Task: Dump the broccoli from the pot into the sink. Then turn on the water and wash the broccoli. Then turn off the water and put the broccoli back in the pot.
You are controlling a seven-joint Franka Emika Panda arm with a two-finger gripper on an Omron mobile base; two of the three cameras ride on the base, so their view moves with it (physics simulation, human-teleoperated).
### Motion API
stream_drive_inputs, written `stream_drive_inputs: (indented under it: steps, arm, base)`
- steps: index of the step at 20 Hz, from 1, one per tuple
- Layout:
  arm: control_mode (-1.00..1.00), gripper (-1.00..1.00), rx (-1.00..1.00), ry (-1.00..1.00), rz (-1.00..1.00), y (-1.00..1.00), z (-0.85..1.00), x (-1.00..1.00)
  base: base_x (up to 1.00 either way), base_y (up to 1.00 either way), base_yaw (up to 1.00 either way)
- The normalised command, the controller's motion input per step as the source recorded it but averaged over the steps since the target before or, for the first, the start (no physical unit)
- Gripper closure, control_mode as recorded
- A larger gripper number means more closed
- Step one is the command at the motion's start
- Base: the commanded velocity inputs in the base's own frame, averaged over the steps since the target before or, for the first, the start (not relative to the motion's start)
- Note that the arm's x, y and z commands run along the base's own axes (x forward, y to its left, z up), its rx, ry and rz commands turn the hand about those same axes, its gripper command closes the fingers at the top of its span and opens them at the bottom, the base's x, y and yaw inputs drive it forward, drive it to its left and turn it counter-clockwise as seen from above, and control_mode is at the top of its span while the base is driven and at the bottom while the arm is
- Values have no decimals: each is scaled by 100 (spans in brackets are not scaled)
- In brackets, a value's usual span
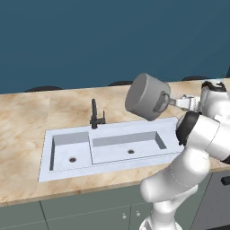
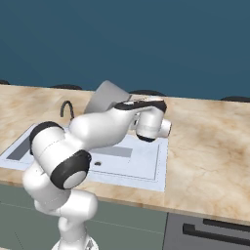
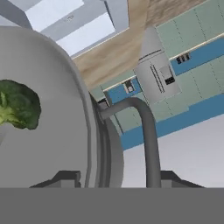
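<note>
The grey pot hangs tilted on its side above the right end of the sink, its base turned toward the left base camera. My gripper is shut on the pot's dark loop handle at its right side. In the hand view the broccoli lies against the inner wall of the pot, with my gripper closed at the rim by the handle. From the right base view the pot shows partly behind my arm, above the sink.
A dark faucet stands behind the divider between the sink's narrow and wide basins, left of the pot. A marble counter surrounds the sink. Green cabinet fronts run below, with an oven front at the right.
</note>
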Motion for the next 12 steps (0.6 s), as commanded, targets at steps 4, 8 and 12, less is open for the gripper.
stream_drive_inputs:
  steps: [4,8,12]
  arm:
    - [-100,100,17,13,0,0,-48,54]
    - [-100,100,16,11,0,0,-45,54]
    - [-100,100,15,10,0,0,-35,16]
  base:
    - [0,0,0]
    - [0,0,0]
    - [0,0,0]
